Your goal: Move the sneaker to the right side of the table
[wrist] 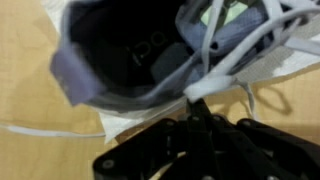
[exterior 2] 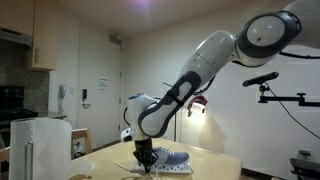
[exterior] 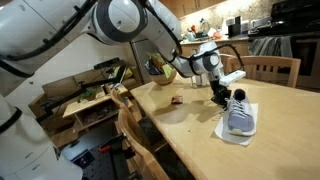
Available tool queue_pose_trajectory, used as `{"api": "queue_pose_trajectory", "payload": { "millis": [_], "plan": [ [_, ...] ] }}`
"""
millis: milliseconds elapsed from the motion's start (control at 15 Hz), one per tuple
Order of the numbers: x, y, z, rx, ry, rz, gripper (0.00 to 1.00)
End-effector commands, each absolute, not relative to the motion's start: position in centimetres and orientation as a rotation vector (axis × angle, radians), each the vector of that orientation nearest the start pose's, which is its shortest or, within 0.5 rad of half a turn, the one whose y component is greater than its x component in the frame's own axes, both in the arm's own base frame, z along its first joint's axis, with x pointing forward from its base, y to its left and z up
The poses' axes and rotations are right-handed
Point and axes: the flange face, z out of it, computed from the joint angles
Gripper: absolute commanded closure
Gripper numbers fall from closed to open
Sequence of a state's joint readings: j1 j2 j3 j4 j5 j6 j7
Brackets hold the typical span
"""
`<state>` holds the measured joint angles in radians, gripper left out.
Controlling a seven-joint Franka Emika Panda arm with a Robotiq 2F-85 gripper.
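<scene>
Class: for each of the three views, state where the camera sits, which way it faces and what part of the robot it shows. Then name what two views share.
Exterior view: beside the robot's base, looking along the table towards kitchen cabinets; shows the arm and gripper.
Exterior view: low, near tabletop height, facing a door; shows the arm bending down.
Wrist view: on the wrist, looking down into the sneaker; gripper at bottom.
Shared: both exterior views show the gripper at the sneaker.
</scene>
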<state>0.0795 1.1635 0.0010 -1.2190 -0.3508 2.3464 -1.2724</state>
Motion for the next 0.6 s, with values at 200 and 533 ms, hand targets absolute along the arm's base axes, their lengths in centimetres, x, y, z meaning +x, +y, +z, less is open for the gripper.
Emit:
{"api": "queue_pose_trajectory", "payload": {
  "millis": [200, 533],
  "plan": [
    [71.76, 3.88, 4.89, 2.069, 2.051, -0.217, 0.59],
    [71.34, 3.91, 5.09, 2.045, 2.045, -0.208, 0.22]
  ]
}}
